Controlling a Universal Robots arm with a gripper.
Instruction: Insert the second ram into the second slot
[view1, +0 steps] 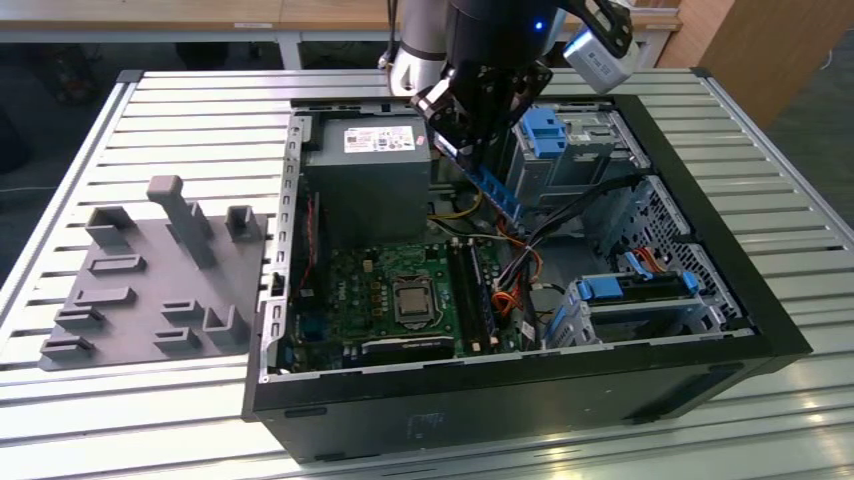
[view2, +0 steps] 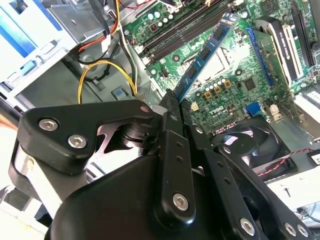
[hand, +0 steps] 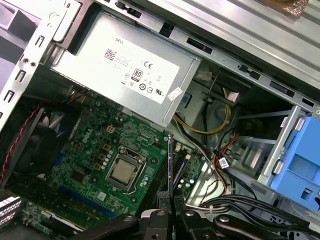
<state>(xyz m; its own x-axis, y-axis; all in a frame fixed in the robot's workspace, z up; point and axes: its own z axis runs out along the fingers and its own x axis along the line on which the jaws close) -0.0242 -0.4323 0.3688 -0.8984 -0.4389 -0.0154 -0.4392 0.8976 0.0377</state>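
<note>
Soft, even light, seemingly from above, leaves pale glare on the slatted table (view1: 627, 455) along its camera-side edge, dim shadow inside the computer case (view1: 534, 410), and a washed-out drive bay (view2: 25, 60) in the second wrist view.

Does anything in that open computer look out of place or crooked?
Only the second ram: the gripper holds it tilted above the motherboard, not seated in a slot. Nothing looks spilled or broken.
</note>
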